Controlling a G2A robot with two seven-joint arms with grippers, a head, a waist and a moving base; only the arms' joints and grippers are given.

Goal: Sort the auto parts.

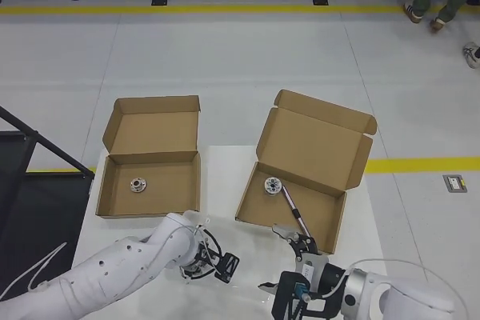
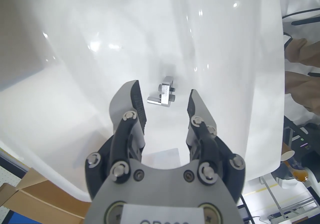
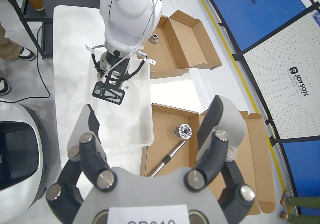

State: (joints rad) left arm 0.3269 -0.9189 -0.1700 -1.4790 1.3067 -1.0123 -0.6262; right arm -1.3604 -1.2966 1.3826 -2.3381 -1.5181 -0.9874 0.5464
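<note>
Though not done sorting yet, looks sensibly staged: left box (image 1: 172, 196) beyond the left gripper (image 2: 164, 88) and right box (image 1: 324, 210) just below the right gripper (image 3: 153, 103) as drop-offs, plus the clear bin (image 3: 149, 122) wrapped around the left gripper as supply tub. Left gripper dipped in there, jaws about half open and empty; right gripper fully open and empty, parked beside the bin, probably to stay clear. Already boxed: a long rod (image 3: 171, 155) and a round hub (image 3: 183, 132) under the right gripper, a round flange (image 1: 138, 186) past the left one; last, a small metal bracket (image 2: 165, 96) flat on the bin floor right between the left fingertips (image 2: 137, 96), lined up for a pinch.
</note>
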